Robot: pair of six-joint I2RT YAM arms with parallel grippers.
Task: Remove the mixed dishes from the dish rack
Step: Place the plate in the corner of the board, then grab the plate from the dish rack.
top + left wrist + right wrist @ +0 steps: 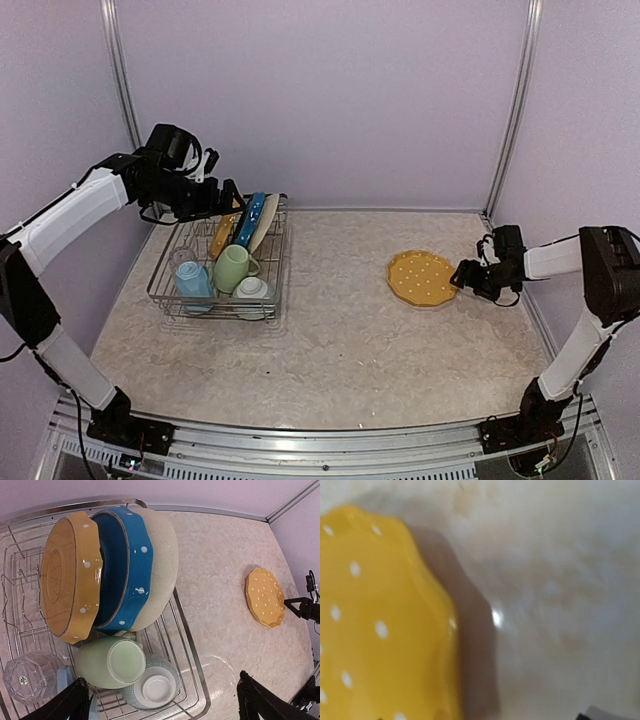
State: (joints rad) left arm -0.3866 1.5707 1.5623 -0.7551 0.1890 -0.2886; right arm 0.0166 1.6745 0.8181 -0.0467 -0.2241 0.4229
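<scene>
Hovering with left claw [228,197] spread wide over rack [165,285] at far left corner of desk [340,340], likely next lowering onto upright yellow plate [67,577]; flat plate [422,278] by right edge beside right claw [466,274], width not possible to tell.

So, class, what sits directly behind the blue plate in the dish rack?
A cream plate stands upright behind the blue plate, on the side away from the yellow plate beside it. Only its curved outer side shows; the blue plate covers the rest.
</scene>
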